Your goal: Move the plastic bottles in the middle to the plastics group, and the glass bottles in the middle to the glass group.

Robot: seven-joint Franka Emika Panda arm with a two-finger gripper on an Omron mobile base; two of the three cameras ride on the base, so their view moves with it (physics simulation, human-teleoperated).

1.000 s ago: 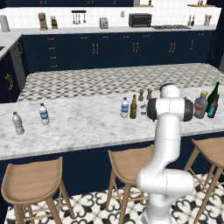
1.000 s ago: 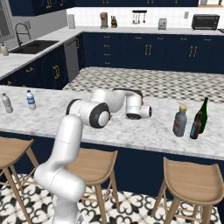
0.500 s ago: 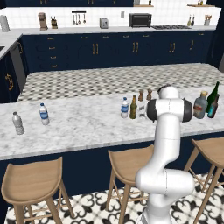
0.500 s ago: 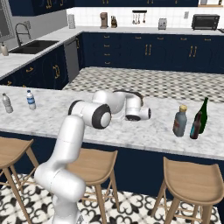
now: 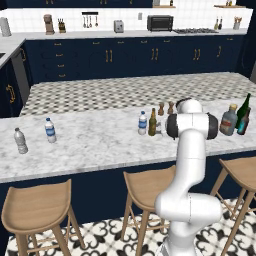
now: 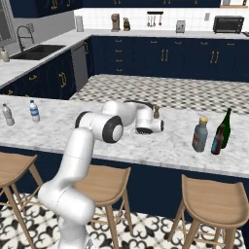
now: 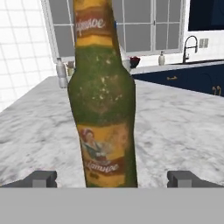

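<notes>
The slim olive-brown glass bottle (image 7: 105,109) with a yellow label stands upright close before my gripper (image 7: 111,179). Its fingertips (image 7: 43,178) stand wide on either side of the bottle's base, apart from it, so the gripper is open. From the left base the same bottle (image 5: 152,122) stands mid-counter beside the blue-labelled plastic bottle (image 5: 142,123). The squat grey-blue bottle (image 5: 229,120) with a tan cap stands next to the green wine bottle (image 5: 244,109) and the short dark bottle (image 5: 243,125) at the right. The plastics group, plain (image 5: 20,141) and blue-labelled (image 5: 50,130), is far left.
Two small brown shakers (image 5: 161,108) stand just behind the middle bottles. The marble counter (image 5: 95,142) runs left to right, with wooden stools (image 5: 35,207) along its near edge. My white arm (image 6: 97,127) reaches over the counter's middle.
</notes>
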